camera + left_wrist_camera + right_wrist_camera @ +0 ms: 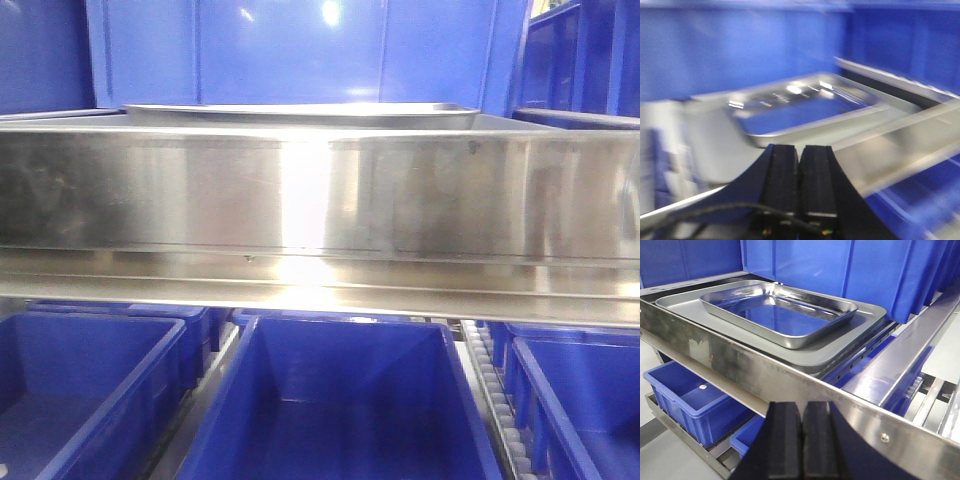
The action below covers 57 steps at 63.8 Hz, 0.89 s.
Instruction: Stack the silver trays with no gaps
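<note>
Above the silver tray (782,315) the way is open; blue crates (840,270) wall it behind, the steel band (790,385) guards its front.

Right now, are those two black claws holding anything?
Left claw: closed, holding nothing.
Right claw: closed, holding nothing.

1. In the front view, the steel band (320,195) hides all of the silver tray (300,113) but its near rim.
2. The left wrist view is motion-blurred; the tray (805,107) shows no sharp edges.
3. The blue crates (340,400) are cut off by the front view's bottom edge.
4. The right gripper (801,440) runs off the frame's bottom.
</note>
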### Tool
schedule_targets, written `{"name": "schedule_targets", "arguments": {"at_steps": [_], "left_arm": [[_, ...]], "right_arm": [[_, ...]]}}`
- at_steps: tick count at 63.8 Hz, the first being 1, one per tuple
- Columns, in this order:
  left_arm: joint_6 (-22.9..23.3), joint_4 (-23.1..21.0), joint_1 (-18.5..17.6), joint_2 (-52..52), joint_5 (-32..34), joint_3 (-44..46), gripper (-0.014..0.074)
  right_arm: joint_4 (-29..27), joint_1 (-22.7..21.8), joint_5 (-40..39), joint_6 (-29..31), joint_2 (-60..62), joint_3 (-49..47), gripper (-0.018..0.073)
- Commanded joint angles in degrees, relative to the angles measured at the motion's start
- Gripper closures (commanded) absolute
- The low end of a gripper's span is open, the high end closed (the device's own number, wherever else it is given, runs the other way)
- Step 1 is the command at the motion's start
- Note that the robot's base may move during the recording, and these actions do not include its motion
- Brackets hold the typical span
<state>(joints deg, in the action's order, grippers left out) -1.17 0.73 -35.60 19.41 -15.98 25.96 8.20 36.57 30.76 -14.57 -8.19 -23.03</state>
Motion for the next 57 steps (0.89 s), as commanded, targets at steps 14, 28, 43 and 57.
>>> {"name": "schedule_targets", "arguments": {"at_steps": [14, 28, 43, 57], "left_arm": [[-0.94, -4.68, 18.64, -16.92, 10.19, -14.28, 0.0645], [-0.94, -6.41, 30.58, -21.90, 17.22, -23.72, 0.0645], [-0.94, -7.99, 35.44, -22.13, 21.33, -27.36, 0.0645], [-0.94, -7.99, 35.44, -22.02, 21.33, -27.36, 0.0645]], "right_arm": [[0.98, 0.09, -5.14, 0.57, -0.67, -1.52, 0.0510], [0.98, 0.09, -5.07, 0.57, -0.67, -1.52, 0.0510], [0.98, 0.09, -4.96, 0.57, -0.67, -1.52, 0.0510], [0.98, 0.09, -4.96, 0.57, -0.67, -1.52, 0.0510]]}}
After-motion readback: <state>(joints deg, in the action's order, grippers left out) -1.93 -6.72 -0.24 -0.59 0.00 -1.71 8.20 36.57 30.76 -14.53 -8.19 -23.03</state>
